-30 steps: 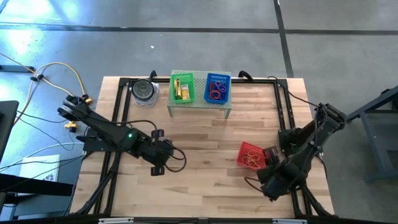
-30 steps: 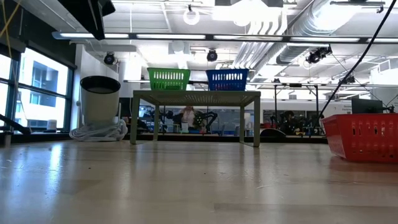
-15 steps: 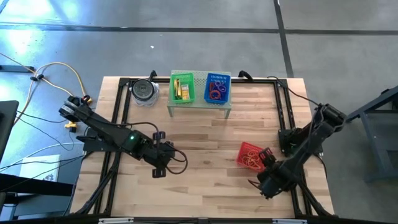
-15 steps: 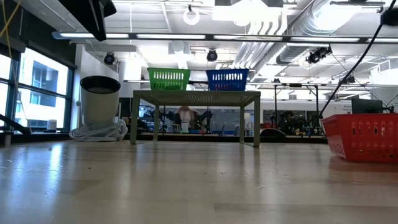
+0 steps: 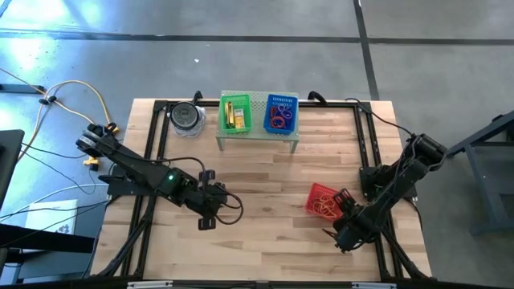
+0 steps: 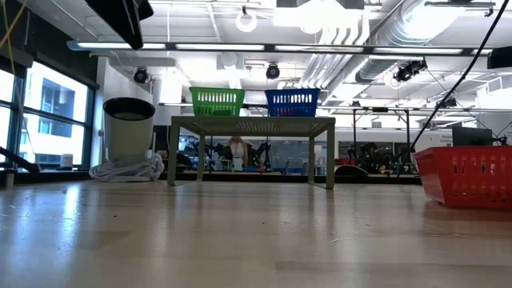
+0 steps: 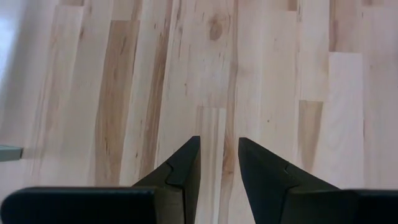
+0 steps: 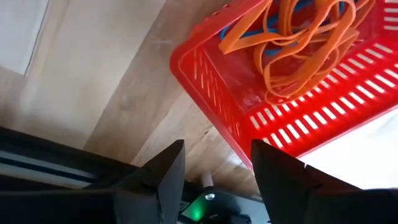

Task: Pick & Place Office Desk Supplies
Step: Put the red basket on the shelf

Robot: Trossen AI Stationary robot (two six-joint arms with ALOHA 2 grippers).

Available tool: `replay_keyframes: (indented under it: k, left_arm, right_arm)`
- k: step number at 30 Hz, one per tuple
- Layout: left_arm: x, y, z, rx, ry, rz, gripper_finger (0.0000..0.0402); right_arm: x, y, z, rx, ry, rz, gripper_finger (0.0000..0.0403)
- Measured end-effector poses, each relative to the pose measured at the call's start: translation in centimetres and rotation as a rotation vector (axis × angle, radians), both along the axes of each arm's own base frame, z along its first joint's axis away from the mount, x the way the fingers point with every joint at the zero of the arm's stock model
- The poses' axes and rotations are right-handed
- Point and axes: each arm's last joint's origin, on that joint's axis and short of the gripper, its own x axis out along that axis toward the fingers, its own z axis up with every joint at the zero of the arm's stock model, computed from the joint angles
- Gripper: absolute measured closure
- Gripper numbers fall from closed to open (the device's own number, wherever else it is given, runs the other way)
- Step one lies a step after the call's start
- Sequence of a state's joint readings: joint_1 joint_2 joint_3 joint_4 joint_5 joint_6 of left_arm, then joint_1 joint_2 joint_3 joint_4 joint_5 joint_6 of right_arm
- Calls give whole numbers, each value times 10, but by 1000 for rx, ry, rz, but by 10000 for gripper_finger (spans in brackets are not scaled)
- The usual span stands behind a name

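- The right gripper (image 5: 344,198) had crept a little closer to the red basket (image 5: 323,200) than a second before, and the left gripper (image 5: 210,174) had moved a tiny bit toward the table's (image 5: 265,233) middle.
- Nothing else on the table had moved.
- The orange-tan bands (image 8: 298,43) were thin loops, tangled in a loose pile in the red basket near the table's right edge, with a blue band (image 8: 249,32) among them.
- The loops lay flat and pointed every which way.
- More bands (image 5: 279,121), red, blue and purple, sat in the blue basket (image 5: 281,113) on the green stand (image 5: 259,138) at the far edge.
- The yellow pieces (image 5: 233,116) lay in the green basket (image 5: 235,112) beside it, their long sides running from the far edge toward the near edge.
- The right gripper's fingers (image 8: 165,171) were apart and held nothing, just beside the red basket's corner.
- The left gripper's fingers (image 7: 183,168) had a small gap and held nothing, over bare wood.
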State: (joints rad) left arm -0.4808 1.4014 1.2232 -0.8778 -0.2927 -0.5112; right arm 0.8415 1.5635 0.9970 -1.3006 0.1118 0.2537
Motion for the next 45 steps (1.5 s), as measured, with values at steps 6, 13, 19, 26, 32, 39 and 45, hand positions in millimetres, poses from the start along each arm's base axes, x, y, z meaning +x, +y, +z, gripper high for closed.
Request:
replay_keyframes:
  k: [6, 13, 19, 26, 32, 39, 45]
  left_arm:
    - [3, 1, 2, 5, -27, -23, 300]
    - [9, 7, 3, -7, -55, 4, 300]
    - [10, 10, 3, -7, -55, 14, 300]
    - [10, 10, 3, -7, -56, 14, 300]
    - [10, 9, 3, -7, -56, 11, 300]
    - [10, 9, 3, -7, -56, 11, 300]
    - [10, 9, 3, -7, -56, 9, 300]
  right_arm:
    - [1, -1, 0, 4, 11, 78, 230]
    - [5, -12, -21, 35, 22, 74, 230]
    - [11, -18, -23, 45, 9, 26, 239]
    - [21, -22, -24, 90, -18, -20, 320]
    - [31, -24, -25, 178, -49, -112, 393]
    - [39, -25, -18, 155, -127, -346, 397]
    - [46, -22, 17, 66, -179, -397, 398]
